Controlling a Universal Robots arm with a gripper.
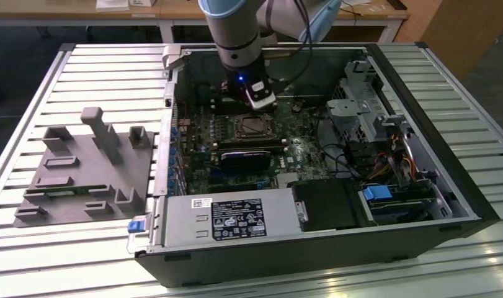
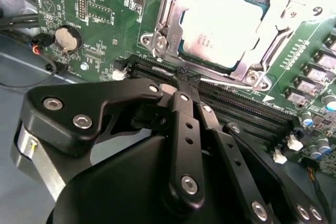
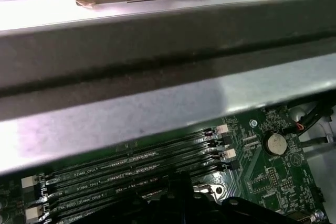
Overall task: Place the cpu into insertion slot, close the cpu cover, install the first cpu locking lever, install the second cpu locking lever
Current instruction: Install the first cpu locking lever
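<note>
One arm (image 1: 237,37) stands vertical, jaws closed just beside the cpu (image 2: 220,27).

Cpu cover (image 2: 170,24) partly beyond picture edge

Exterior view, mid-frame: insertion slot (image 1: 253,126) open overhead. Drive cage (image 1: 356,102) blocks the exterior view's right, power supply (image 1: 234,218) lower frame.

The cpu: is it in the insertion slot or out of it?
In. The second wrist view shows the cpu lying flat, with the cpu cover silver frame down around it.
</note>
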